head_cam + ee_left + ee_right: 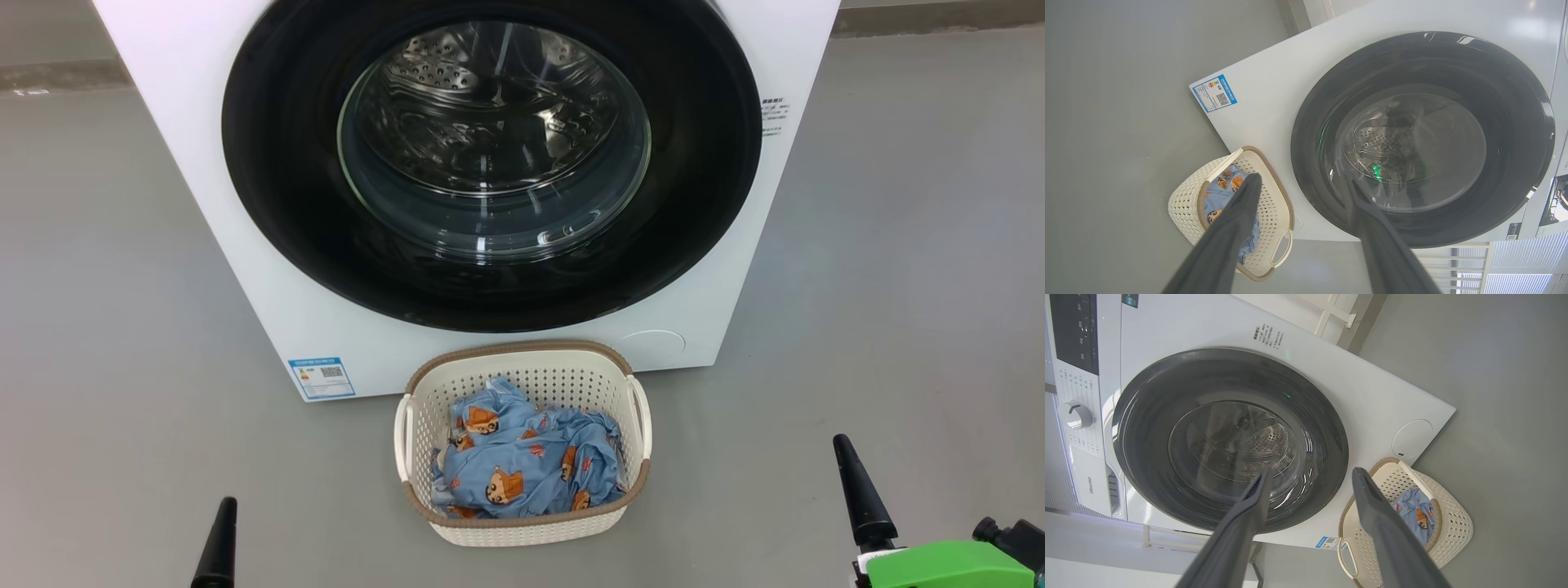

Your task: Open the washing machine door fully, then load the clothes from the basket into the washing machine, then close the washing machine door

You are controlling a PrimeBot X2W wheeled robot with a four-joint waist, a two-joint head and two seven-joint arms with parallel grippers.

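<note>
Grey floor (122, 327); left hand (1301, 175), right hand (1311, 471) spread wide, both empty.

Laundry area, white washing machine (384, 359), clothes (522, 465) in basket (531, 524), grey floor (122, 327)

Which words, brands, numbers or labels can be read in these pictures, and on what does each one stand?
"Hisense": reads sideways on the drawer front of the washing machine.
Too small to read: the blue label sticker, with a QR code.
Too small to read: the grey print block on the machine's front.
Too blurred to read: the control panel marks.
</note>
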